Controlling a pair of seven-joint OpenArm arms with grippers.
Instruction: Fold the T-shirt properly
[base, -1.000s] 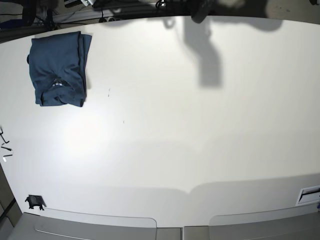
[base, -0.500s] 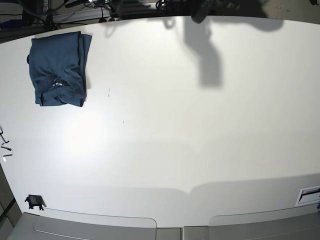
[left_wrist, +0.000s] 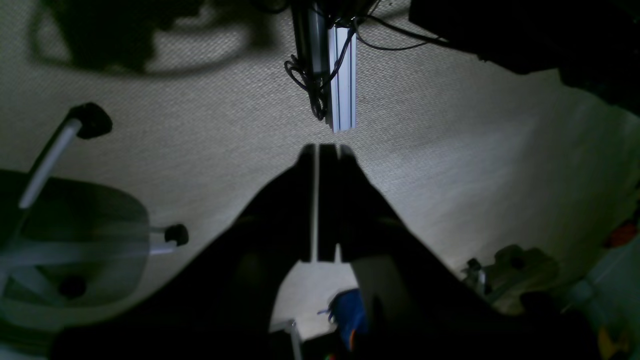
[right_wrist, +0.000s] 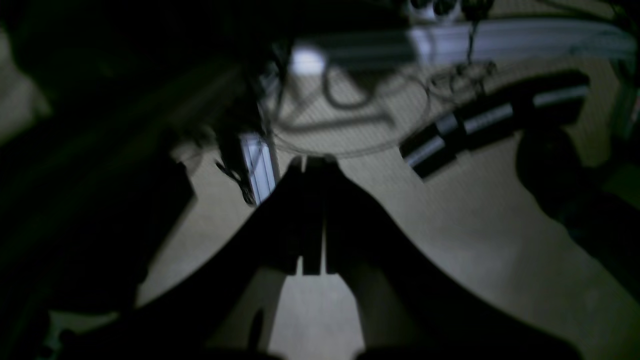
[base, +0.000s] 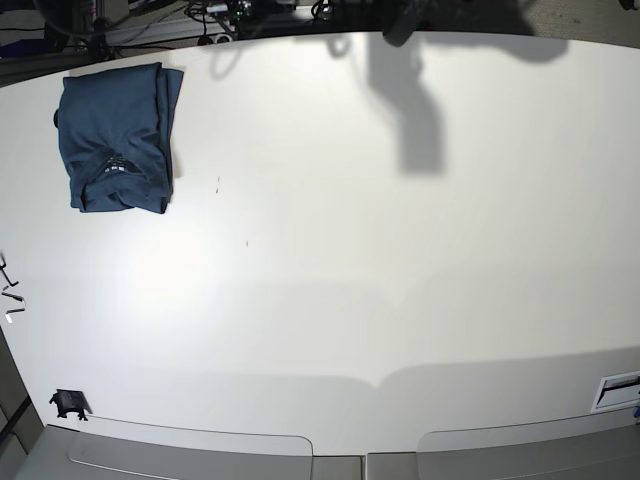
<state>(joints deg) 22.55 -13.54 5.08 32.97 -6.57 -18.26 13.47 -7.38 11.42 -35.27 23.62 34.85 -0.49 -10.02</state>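
On my base view I see a broad white table (base: 400, 300) filling nearly the whole picture, with a bright glare patch left of centre and a dark shadow falling across its far edge near the middle. A few tiny dark specks dot the surface left of centre. At the near left corner sits a small black clip (base: 68, 403), and a white slotted bracket (base: 617, 388) shows at the near right edge. Beyond the far edge I make out cables and dark equipment. The T-shirt (base: 118, 135) lies folded into a compact dark-blue rectangle at the far left of the table, flat, its collar and small neck label toward the near end of the bundle. Neither arm is over the table here.

On my left wrist view, the left gripper (left_wrist: 327, 150) is clenched, its dark fingers pressed together with only a thin slit of light between them, holding nothing. Below it lies beige carpet (left_wrist: 200, 125), with an aluminium rail (left_wrist: 342, 75) hung with cables beyond the tips and a chair base (left_wrist: 75, 235) at the left.

On my right wrist view, dim and blurred, the right gripper (right_wrist: 312, 162) is likewise clenched and empty, over the same carpet, with loose cables (right_wrist: 350, 105) beyond it.
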